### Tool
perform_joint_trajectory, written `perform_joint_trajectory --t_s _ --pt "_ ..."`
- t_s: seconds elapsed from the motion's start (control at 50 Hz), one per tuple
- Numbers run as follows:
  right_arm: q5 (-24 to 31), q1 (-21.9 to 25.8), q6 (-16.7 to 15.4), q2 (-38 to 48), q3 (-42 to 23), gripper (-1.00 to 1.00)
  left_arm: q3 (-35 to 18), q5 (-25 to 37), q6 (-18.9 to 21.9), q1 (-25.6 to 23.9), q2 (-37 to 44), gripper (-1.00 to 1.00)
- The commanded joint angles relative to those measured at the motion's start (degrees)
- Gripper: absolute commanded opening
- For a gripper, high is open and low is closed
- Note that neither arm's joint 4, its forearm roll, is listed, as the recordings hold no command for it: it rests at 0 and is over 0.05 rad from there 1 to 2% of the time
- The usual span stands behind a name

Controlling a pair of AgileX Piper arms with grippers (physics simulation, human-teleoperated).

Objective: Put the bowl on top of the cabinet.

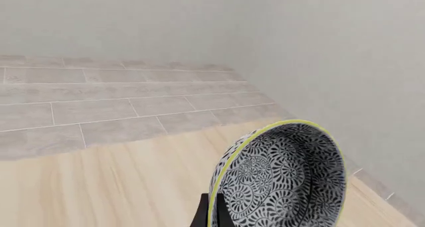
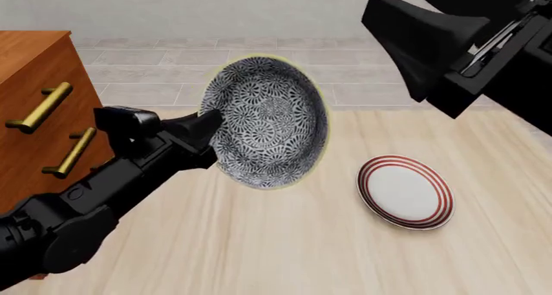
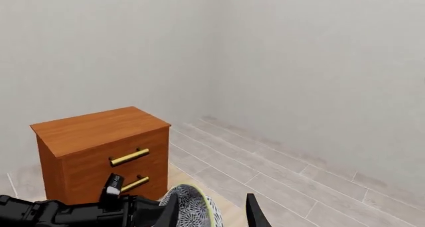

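The black-and-white patterned bowl [image 2: 267,123] with its yellowish rim hangs above the table, tipped on edge with its inside facing the front camera. My left gripper [image 2: 207,123] is shut on the bowl's rim at its left side. In the left wrist view the bowl [image 1: 285,182] fills the lower right, with two dark fingers [image 1: 202,212], one on each side of its rim. The reddish-brown cabinet [image 2: 35,81] with brass handles stands at the left, beside the bowl. The right wrist view shows the cabinet [image 3: 99,137], the bowl [image 3: 192,207] and my right gripper [image 3: 212,214] open, high up and apart from both.
A flat white plate with red rings [image 2: 405,191] lies on the wooden table [image 2: 285,243] to the right of the bowl. The right arm [image 2: 448,43] hangs high at the upper right. Grey floor tiles [image 2: 345,68] and pale walls lie beyond the table's far edge.
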Motion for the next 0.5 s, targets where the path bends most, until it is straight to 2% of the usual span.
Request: perform_joint_trajectory --t_s 0.02,0.14,0.16,0.18,0.22,0.24,0.3,0.34,0.36,0.42,0.44,0.46,0.48,0.5 --pt "-1.7 0.7 0.6 -0.2 0.9 1.00 -2.3 4.5 -0.7 1.0 -0.7 -1.00" --pt "-1.6 1.7 0.8 0.2 0.6 1.00 -4.5 8.9 -0.5 2.3 -0.9 -1.00" --pt "-1.4 2.0 0.8 0.1 0.5 1.00 -4.5 9.7 -2.4 3.3 -0.8 -1.00" --pt "-1.4 2.0 0.8 0.1 0.5 1.00 -4.5 9.7 -2.4 3.3 -0.8 -1.00" --pt "-1.3 2.0 0.9 -0.1 0.3 1.00 -6.4 13.0 0.8 4.9 -0.8 -1.00" --pt "-1.3 2.2 1.1 -0.2 0.1 1.00 -7.1 14.0 0.8 4.6 -0.7 -1.00" --pt "-1.1 2.1 2.0 -0.7 -0.3 1.00 -8.1 16.6 -0.3 6.5 -1.0 -1.00" --pt "-0.9 2.0 2.2 -0.9 -0.3 1.00 -8.3 17.0 -1.1 6.1 -0.9 -1.00" --pt "-0.8 2.0 2.2 -1.1 -0.3 1.00 -8.4 17.9 -0.1 8.4 -1.5 -1.00" --pt "-0.8 2.1 2.1 -1.1 -0.2 1.00 -9.2 19.3 0.7 9.1 -0.6 -1.00" --pt "-0.7 2.0 2.2 -1.2 -0.3 1.00 -10.4 20.8 4.9 9.4 0.1 -1.00" --pt "-0.8 2.0 2.2 -1.1 -0.3 1.00 -10.9 22.2 7.3 11.2 0.4 -1.00" --pt "-0.8 2.0 2.3 -1.1 -0.3 1.00 -11.3 22.4 7.9 10.4 1.1 -1.00" --pt "-0.8 1.9 2.4 -1.2 -0.3 1.00 -11.3 22.5 6.6 10.4 1.1 -1.00"
